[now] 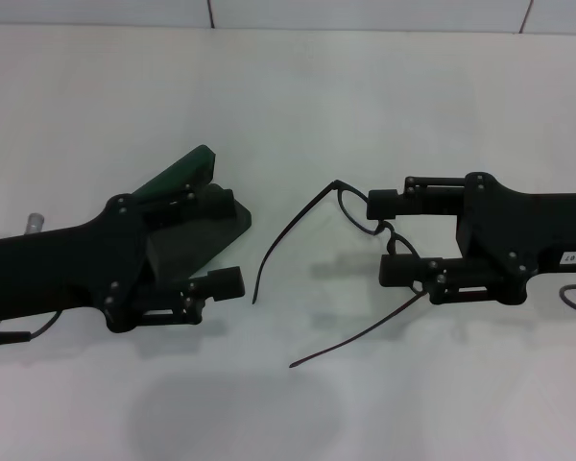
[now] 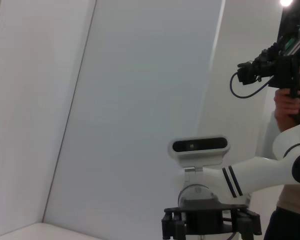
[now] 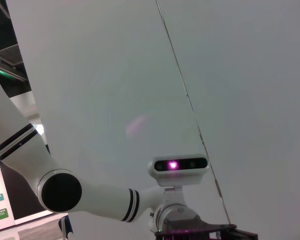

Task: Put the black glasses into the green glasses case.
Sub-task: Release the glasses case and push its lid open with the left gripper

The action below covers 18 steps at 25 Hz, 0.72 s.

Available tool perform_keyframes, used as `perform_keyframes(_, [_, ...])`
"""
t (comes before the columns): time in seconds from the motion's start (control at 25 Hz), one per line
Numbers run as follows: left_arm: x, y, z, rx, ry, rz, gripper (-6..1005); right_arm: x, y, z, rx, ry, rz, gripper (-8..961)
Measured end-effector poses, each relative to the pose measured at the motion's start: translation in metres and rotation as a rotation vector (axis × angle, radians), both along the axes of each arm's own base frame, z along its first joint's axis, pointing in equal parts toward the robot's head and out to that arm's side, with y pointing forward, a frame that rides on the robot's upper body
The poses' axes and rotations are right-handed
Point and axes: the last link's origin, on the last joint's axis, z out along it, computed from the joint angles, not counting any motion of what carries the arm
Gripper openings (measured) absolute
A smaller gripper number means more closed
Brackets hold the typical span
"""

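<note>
- Your left gripper has its fingers spread high above the open green glasses case; nothing visible inside.
- Your right gripper has its fingers apart high above the black glasses, outside the case.

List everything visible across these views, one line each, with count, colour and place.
thin black wire-frame glasses: one, black, temple arms unfolded, on the table, well below the right gripper.
dark green hard-shell glasses case: one, green with dark lining, open, on the table, well below the left gripper.
white table: one, white, under everything.
person holding a black device: one, background of the left wrist view.
robot wrist cameras: two, white, one on each arm.
left gripper: one, black, high above the case.
right gripper: one, black, high above the glasses.
</note>
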Motion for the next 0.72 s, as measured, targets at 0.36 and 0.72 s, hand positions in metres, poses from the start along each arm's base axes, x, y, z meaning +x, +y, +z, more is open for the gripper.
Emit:
perform_keyframes(0.36, [-0.0007,-0.0013,-0.0007,-0.005,-0.006,0.012,817,-0.0010,0.0002,0.0001,0.007,0.008,0.002,679])
perform_keyframes(0.72, [0.0022,0.0032,0.0018,-0.013,-0.020,0.035,802,0.0040,-0.0002,0.0028,0.028,0.018,-0.020,678])
